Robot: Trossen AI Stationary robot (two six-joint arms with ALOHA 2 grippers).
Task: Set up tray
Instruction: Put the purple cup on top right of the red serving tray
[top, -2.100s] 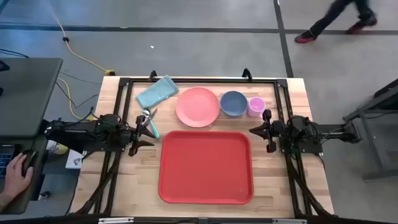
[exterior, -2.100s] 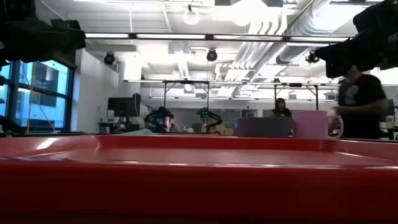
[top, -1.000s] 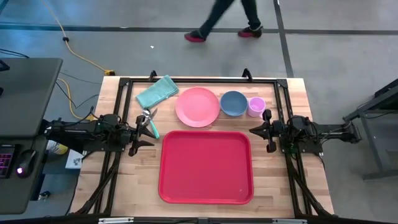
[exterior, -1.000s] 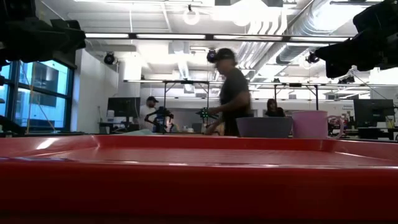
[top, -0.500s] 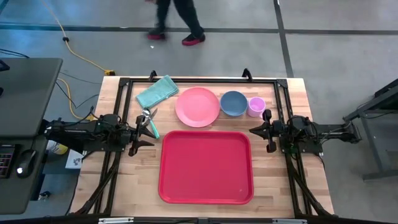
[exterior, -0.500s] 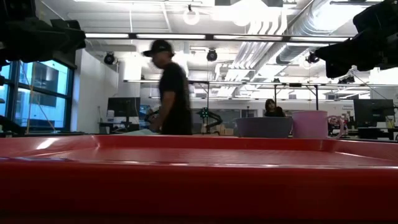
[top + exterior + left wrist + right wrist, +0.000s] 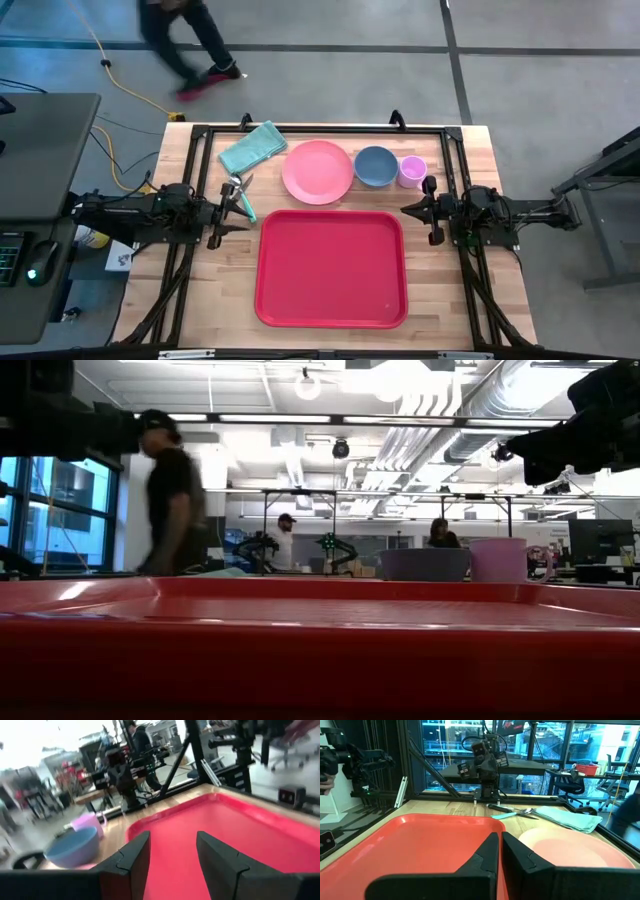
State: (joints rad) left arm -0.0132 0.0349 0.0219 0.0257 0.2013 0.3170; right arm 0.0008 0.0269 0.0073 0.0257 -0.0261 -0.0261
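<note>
The red tray (image 7: pixel 332 268) lies flat on the wooden table, near its middle, and also shows as the tray (image 7: pixel 235 837) in the left wrist view and the tray (image 7: pixel 420 845) in the right one. My left gripper (image 7: pixel 232 214) hovers open and level off the tray's left edge, fingers (image 7: pixel 134 862) apart with nothing between them. My right gripper (image 7: pixel 406 210) hovers shut and level off the tray's right edge, its fingers (image 7: pixel 492 852) closed together. Neither touches anything.
Behind the tray stand a pink plate (image 7: pixel 318 171), a blue bowl (image 7: pixel 375 166) and a pink cup (image 7: pixel 411 171). A teal cloth (image 7: pixel 252 148) lies at the far left, with cutlery (image 7: pixel 240 192) just beyond my left gripper. A person (image 7: pixel 172 500) walks past beyond the table's far side.
My left gripper has rolled a little about the line it points along, staying in place and keeping its fingers apart. The person beyond the far edge has walked from right to left. Nothing on the table has moved.
</note>
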